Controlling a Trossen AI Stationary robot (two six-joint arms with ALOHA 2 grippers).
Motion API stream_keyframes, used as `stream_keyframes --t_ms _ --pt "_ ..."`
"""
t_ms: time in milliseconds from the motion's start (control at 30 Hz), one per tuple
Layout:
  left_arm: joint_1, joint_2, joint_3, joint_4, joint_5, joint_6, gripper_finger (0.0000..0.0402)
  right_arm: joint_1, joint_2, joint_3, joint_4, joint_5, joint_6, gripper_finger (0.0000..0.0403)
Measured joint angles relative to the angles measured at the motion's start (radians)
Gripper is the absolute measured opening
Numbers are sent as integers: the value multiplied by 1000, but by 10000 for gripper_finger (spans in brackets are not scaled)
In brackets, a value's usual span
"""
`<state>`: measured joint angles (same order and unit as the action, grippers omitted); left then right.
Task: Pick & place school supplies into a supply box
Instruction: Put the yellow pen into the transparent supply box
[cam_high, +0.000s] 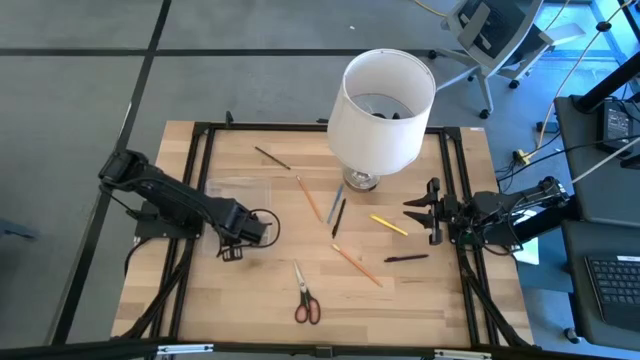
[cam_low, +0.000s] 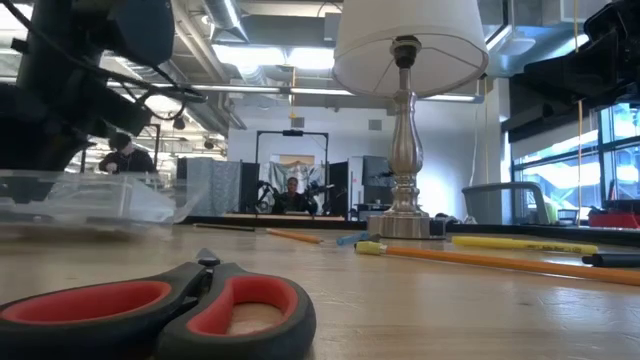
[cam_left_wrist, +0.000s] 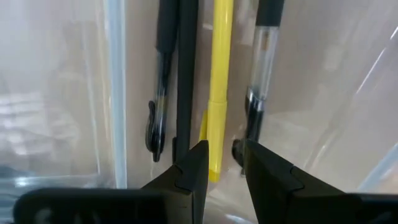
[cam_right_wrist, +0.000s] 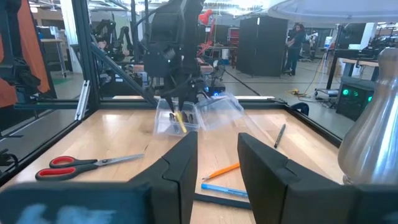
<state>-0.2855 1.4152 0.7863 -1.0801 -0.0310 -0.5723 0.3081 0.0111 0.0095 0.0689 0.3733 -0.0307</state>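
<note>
The clear supply box (cam_high: 236, 190) lies on the table's left half, and in the left wrist view its wall (cam_left_wrist: 115, 93) shows. Inside lie two black pens (cam_left_wrist: 166, 74), a yellow pen (cam_left_wrist: 219, 81) and a clear-barrelled pen (cam_left_wrist: 261, 68), side by side. My left gripper (cam_high: 250, 230) hangs at the box's near side, fingers a little apart (cam_left_wrist: 225, 171), with the yellow pen's near end between them. My right gripper (cam_high: 432, 212) waits open near the table's right edge (cam_right_wrist: 217, 165). Red-handled scissors (cam_high: 306, 300) and loose pencils, among them an orange pencil (cam_high: 357, 265), lie on the wood. My left gripper slants down into the box, and the yellow pen's near end (cam_left_wrist: 215, 168) lies along the inner side of one finger (cam_left_wrist: 196, 168). A gap shows toward the other finger. Whether the finger touches the pen, I cannot tell.
A white-shaded lamp (cam_high: 380, 100) stands at the table's far middle, its metal foot (cam_high: 360, 181) on the wood. Around the foot lie an orange pencil (cam_high: 310, 198), a blue pen (cam_high: 338, 198) and a black pen (cam_high: 338, 217). A yellow pen (cam_high: 388, 225) and a black pen (cam_high: 405, 258) lie near my right gripper. A black frame rims the table.
</note>
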Motion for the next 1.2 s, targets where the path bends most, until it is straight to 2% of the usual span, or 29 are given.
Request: stream_keyframes --t_ms 100,233,367,433,533,633,767,900,1200 --pt "0 -27 30 5 -42 -75 88 0 0 0 0 0 0 119" --pt "-11 -75 76 65 -155 -226 84 0 -1 0 1 0 2 119" --pt "-29 -113 82 310 -359 -465 83 0 -1 0 0 0 54 120" --pt "-34 -115 82 463 -462 -525 84 0 -1 0 1 0 81 120" --pt "-44 -105 83 696 -586 -478 82 0 0 0 0 -4 133 120" --pt "-58 -73 83 908 -685 -319 80 0 0 0 -2 -34 161 120" --pt "-63 -28 83 1110 -730 -119 80 0 31 24 -66 -43 215 120" --pt "-63 4 83 1188 -726 -52 83 0 111 103 -213 -46 307 120" --pt "-59 55 83 1189 -739 -69 83 0 415 289 -506 -44 584 120"
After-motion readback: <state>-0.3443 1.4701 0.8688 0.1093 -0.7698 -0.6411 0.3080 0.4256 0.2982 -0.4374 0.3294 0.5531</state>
